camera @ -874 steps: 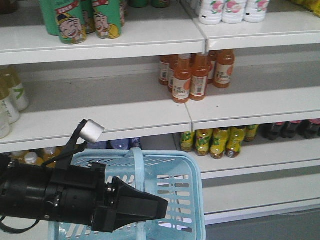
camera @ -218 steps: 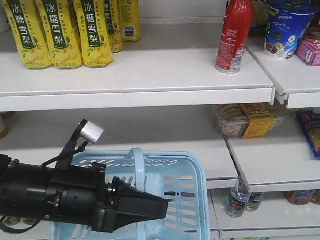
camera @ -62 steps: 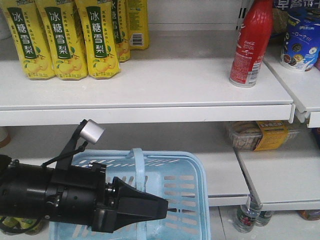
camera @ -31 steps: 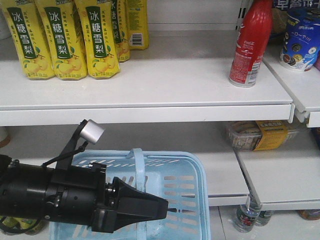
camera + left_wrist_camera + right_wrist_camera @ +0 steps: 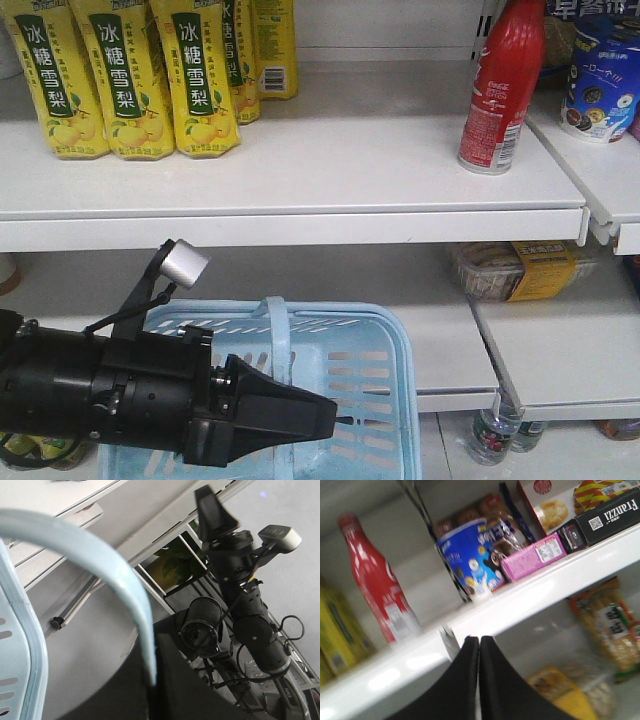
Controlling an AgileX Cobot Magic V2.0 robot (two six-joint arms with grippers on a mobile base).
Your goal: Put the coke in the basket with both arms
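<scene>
Coke (image 5: 502, 85) stands upright on the white shelf (image 5: 300, 170), near its right end, in the front view. Yellow bottles (image 5: 130, 80) line the shelf's left end. Below the shelf hangs the basket (image 5: 340, 322), and the left gripper (image 5: 325, 415) tapers to a closed point in front of it.

Left wrist view: the left gripper (image 5: 152, 692) is clamped on the basket's hoop handle (image 5: 115, 580), with the right arm (image 5: 250, 610) rising beyond.

Right wrist view: the right gripper's two fingers (image 5: 465, 680) press together on nothing, below the shelf's front edge. The coke stands on the shelf up to their left, and a blue cup (image 5: 470, 560) is further right.
</scene>
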